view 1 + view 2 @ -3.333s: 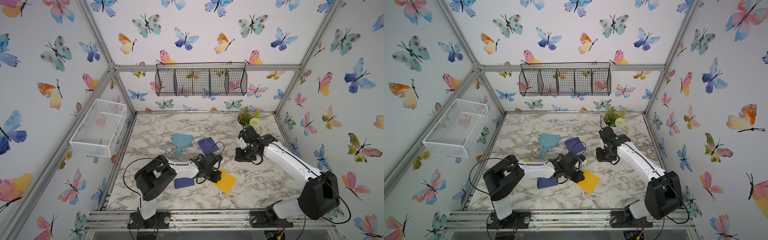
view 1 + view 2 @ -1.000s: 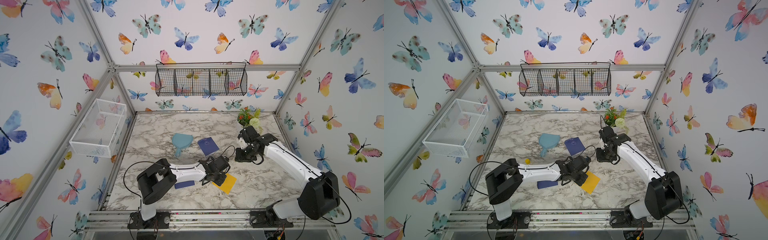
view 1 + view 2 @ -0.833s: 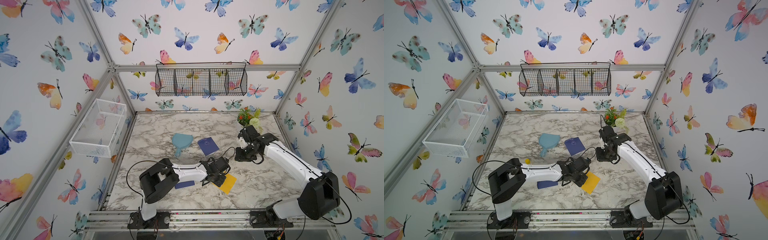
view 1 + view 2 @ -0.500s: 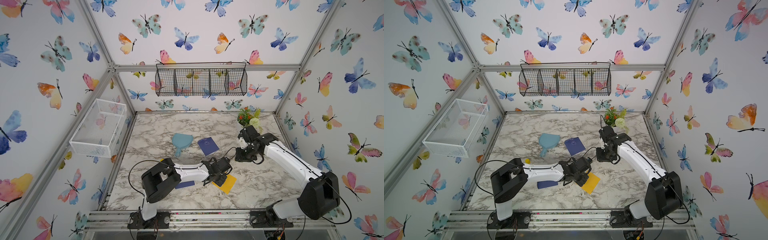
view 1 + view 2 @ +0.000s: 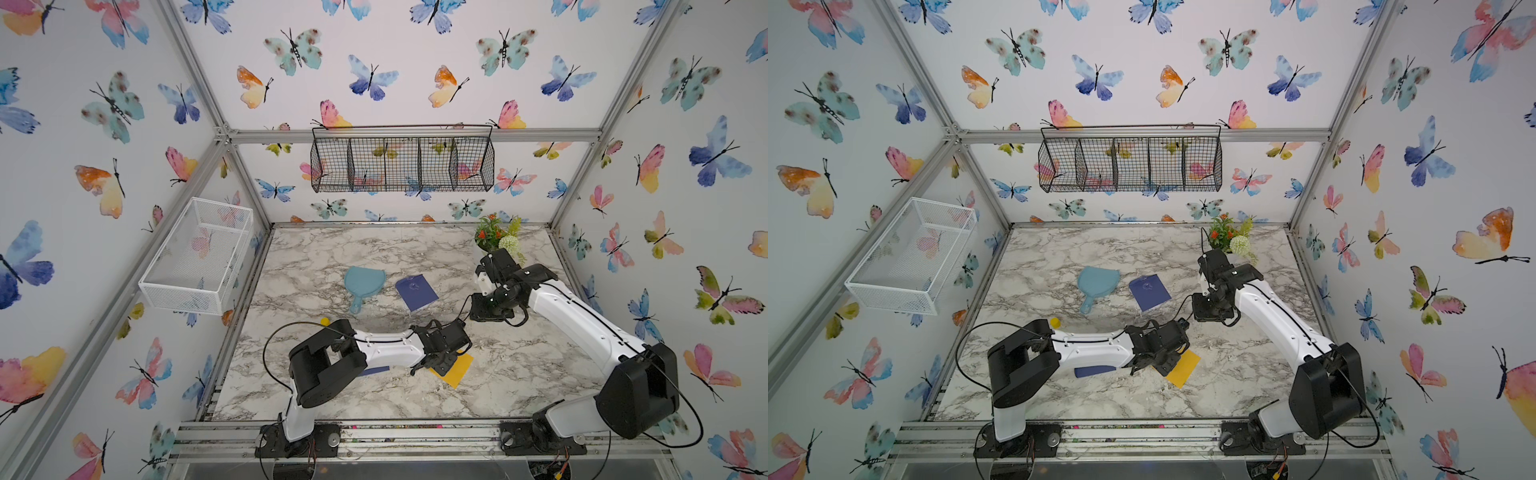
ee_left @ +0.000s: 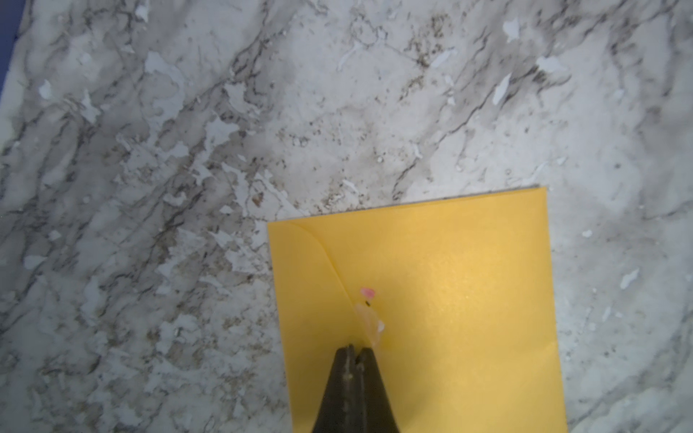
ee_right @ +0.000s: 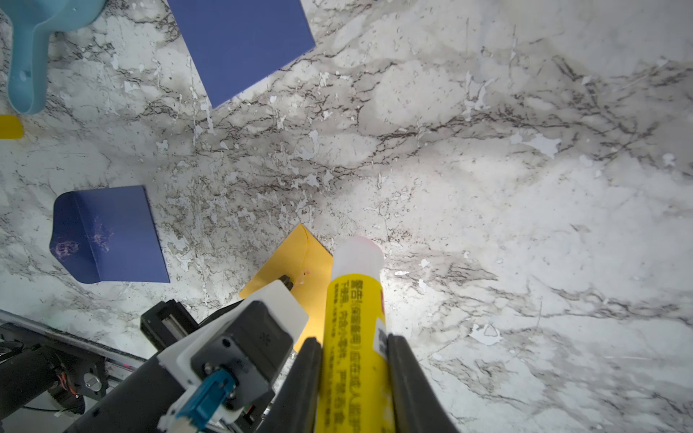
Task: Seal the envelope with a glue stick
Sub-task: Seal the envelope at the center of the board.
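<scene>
The left tool [image 6: 354, 350] is clenched with nothing between its jaws, and its tips are bearing on the yellow envelope [image 6: 450, 281] right at the point of the folded flap [image 6: 311, 281]. A small pink fleck [image 6: 367, 291] is showing just beyond them. The envelope is lying flat on the surface [image 6: 150, 150], near the front middle in both top views. The right tool [image 7: 354, 339] is gripping the glue stick [image 7: 354, 307] by its yellow body, pale end pointing outward, and is hovering above bare surface apart from the envelope. The step in hand is probably pressing the flap shut. To do it well, the left tool should be pushing straight down over the glued spot, then working along the flap's edge without dragging the paper sideways. Meanwhile the right tool should be holding the stick clear so its end is not smearing anything.
</scene>
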Controlling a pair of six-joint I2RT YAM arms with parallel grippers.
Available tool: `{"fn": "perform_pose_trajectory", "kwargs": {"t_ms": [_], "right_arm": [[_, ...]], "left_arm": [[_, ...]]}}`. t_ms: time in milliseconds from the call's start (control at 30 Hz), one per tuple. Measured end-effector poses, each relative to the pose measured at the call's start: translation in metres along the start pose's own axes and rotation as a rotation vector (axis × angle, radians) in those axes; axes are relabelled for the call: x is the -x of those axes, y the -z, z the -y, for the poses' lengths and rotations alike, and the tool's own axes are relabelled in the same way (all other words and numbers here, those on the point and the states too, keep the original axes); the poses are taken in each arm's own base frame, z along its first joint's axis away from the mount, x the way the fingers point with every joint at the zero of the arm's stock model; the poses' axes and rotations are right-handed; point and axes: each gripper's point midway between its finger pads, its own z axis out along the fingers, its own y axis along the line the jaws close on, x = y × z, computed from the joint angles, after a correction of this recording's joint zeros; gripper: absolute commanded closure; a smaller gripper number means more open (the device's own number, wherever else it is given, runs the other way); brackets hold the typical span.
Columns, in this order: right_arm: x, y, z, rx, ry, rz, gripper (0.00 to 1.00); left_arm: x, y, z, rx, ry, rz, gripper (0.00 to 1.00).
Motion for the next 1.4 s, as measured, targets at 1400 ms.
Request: {"fn": "perform_pose_trajectory", "kwargs": {"t_ms": [1400], "right_arm": [[0.011,0.01,-0.001,-0.009,0.003,0.032,0.98]], "left_arm": [[-0.003,0.014,-0.002,-0.132,0.03,-0.007,1.0]]}}
